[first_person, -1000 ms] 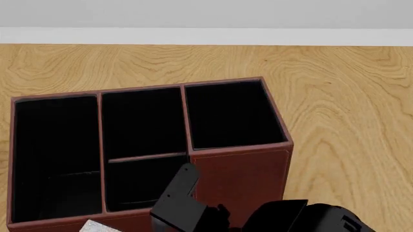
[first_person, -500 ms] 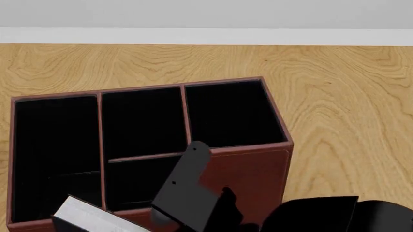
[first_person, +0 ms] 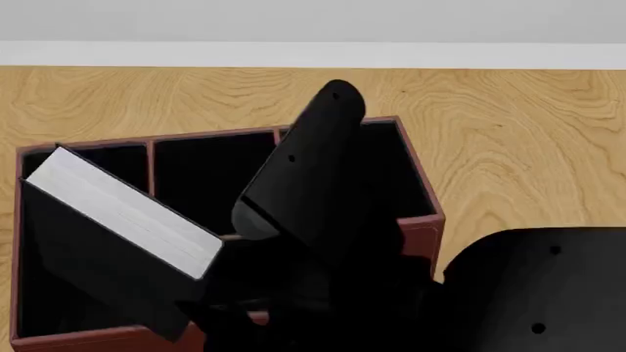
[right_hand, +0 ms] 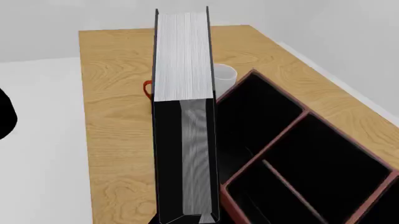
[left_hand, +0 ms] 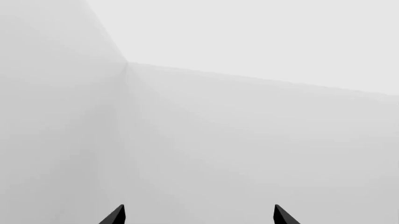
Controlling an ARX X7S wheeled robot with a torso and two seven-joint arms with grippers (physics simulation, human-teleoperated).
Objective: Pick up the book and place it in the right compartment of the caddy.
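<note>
My right gripper is shut on the black book and holds it tilted in the air. The book's white page edge faces up. The book hangs over the left and middle sections of the reddish-brown caddy. My right arm crosses in front of the right compartment and hides most of it. In the right wrist view the book runs straight out from the jaws, with the caddy beside it. My left gripper is open, empty, and faces bare grey walls.
A white mug stands on the wooden table beyond the caddy's far end, with a small red object next to it. The table's edge and white floor lie to one side. A white wall strip runs behind the table.
My right arm has risen with the book in its grip. The book has come up from below the caddy's front wall to above its left and middle sections.
</note>
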